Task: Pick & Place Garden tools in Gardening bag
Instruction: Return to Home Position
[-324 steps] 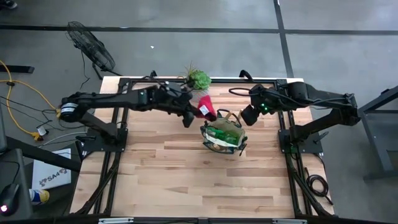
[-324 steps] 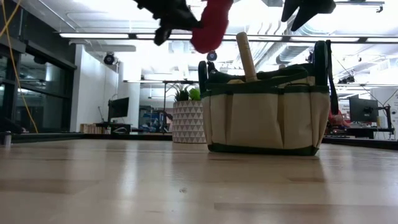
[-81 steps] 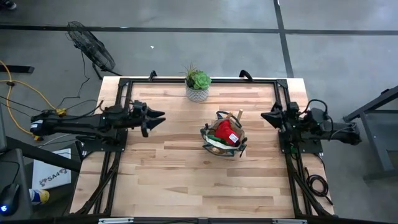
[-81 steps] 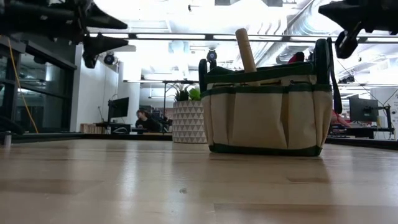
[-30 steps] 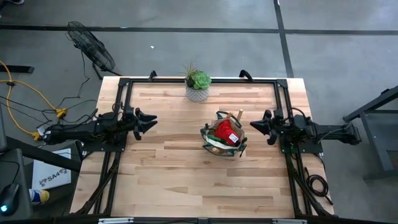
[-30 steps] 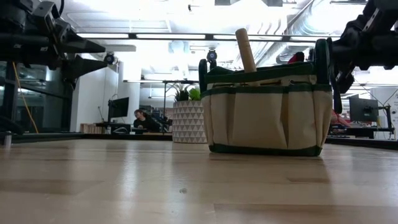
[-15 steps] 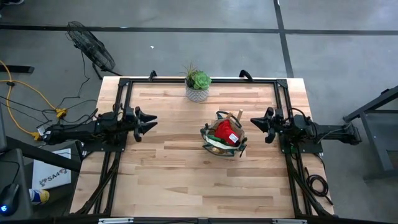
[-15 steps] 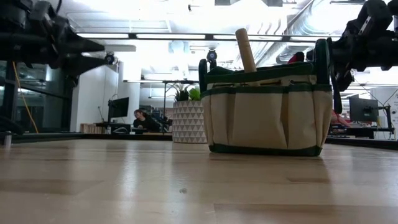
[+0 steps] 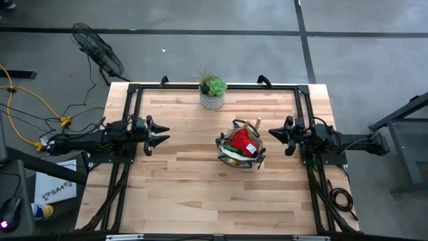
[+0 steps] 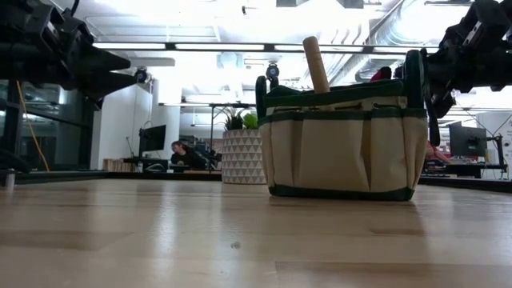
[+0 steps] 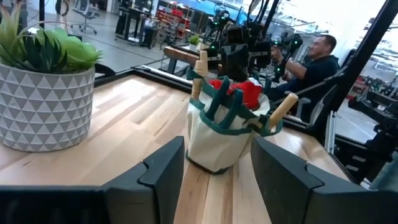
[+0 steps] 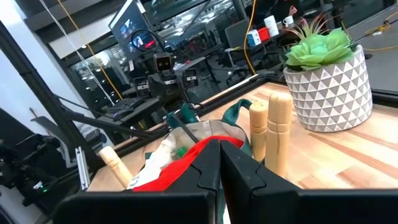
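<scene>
Because the bag (image 10: 340, 152) is soft fabric packed with tools, its wall would likely buckle under a squeeze. The dark loop handles (image 10: 414, 76) look like the firmer place to grip. It stands near the middle of the bench, slightly toward the far edge. The red glove (image 9: 241, 141) lies limp and light on top, and a stiff wooden handle (image 10: 314, 64) pokes out. The left gripper (image 9: 162, 134) hovers by the bench's left edge, fingers spread and empty. The right gripper (image 9: 273, 132) is by the right edge, fingers pressed together on nothing.
</scene>
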